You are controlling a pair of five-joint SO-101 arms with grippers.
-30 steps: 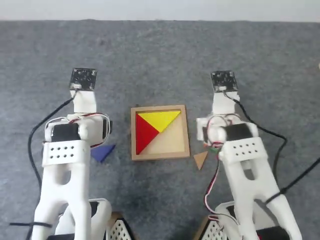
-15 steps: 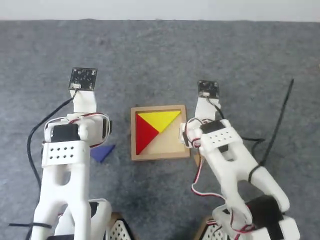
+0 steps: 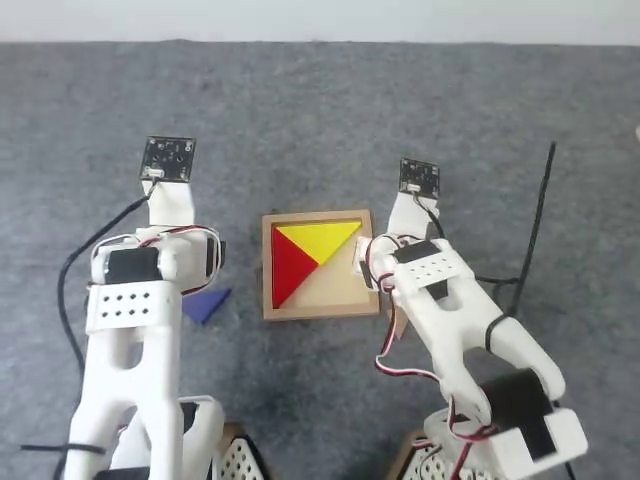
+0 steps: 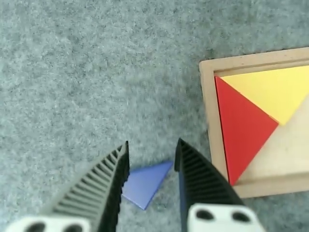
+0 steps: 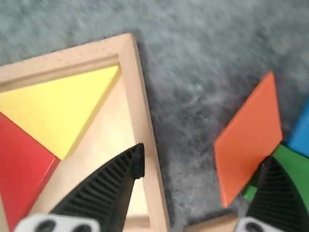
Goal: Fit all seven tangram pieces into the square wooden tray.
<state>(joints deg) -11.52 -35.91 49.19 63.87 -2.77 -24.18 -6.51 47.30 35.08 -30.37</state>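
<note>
Tray (image 3: 320,313), square wood, holds red triangle (image 3: 288,268), yellow triangle (image 3: 318,238).

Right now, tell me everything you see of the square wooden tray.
The square wooden tray is pale wood with a raised rim and recessed floor, lying flat on the grey carpet between the arms. A yellow triangle fills its far side, a red triangle its left, meeting along a diagonal; the remaining floor is bare. One finger of the right claw hangs over its right rim; contact unclear.

Grey carpet-like table surface (image 3: 320,100)
</note>
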